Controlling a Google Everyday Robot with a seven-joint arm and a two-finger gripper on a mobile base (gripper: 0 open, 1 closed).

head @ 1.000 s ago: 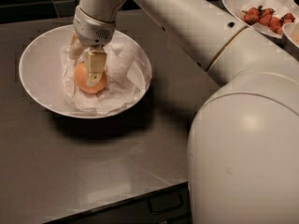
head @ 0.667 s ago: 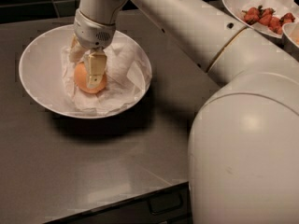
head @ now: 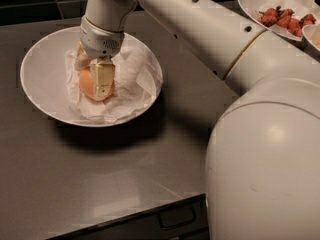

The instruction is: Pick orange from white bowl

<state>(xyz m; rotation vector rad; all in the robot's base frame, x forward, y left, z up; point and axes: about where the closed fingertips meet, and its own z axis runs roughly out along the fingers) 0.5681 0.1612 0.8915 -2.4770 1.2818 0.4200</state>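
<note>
The orange (head: pixel 87 85) lies on crumpled white paper (head: pixel 135 79) in the large white bowl (head: pixel 36 79) at the upper left of the dark table. My gripper (head: pixel 94 77) reaches down into the bowl from above. One cream finger (head: pixel 103 79) lies across the orange's front right side and the other (head: pixel 80 60) sits at its back left, so the jaws are part open around the orange. The orange still rests on the paper.
A smaller white bowl (head: pixel 251 4) with red strawberries (head: pixel 285 18) stands at the back right, with another dish (head: pixel 313 38) beside it. My arm and its bulky white body (head: pixel 265 159) fill the right side. The table's front edge (head: pixel 125 215) has a drawer handle (head: pixel 175 219) below.
Almost nothing has moved. The gripper stays down in the bowl around the orange, and the orange stays in the same place.
</note>
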